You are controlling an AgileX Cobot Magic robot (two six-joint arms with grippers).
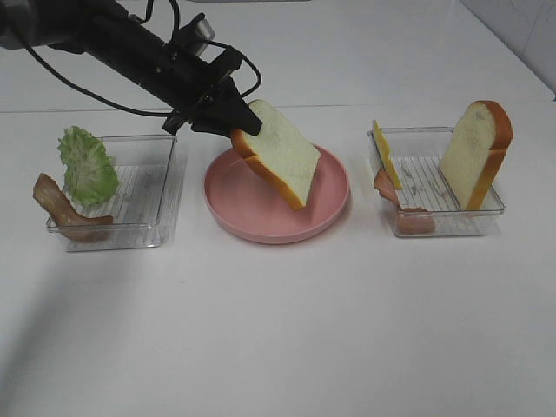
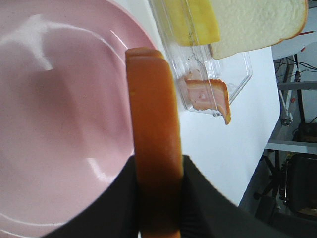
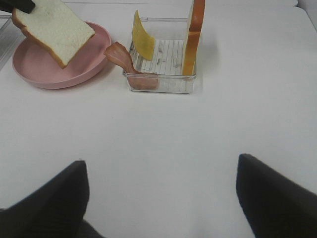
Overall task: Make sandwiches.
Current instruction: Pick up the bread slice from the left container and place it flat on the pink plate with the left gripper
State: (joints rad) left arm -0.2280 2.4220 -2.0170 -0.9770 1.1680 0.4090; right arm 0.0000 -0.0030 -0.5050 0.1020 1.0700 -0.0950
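Left gripper (image 1: 238, 129) is clamping one orange-crusted white bread slice (image 1: 282, 156); second slice (image 1: 473, 156) is standing in a clear tray (image 1: 452, 228); right gripper (image 3: 161, 161) is gaping empty.

Bright even light; soft shadows.
Glare streaks on pink plate (image 2: 54, 114) beside left gripper (image 2: 158, 198); bread crust (image 2: 153, 119) it holds slightly blurred.

Plate (image 1: 261, 224) — between 2 trays (image 1: 143, 193) (image 1: 427, 184), bread (image 1: 282, 156) above it
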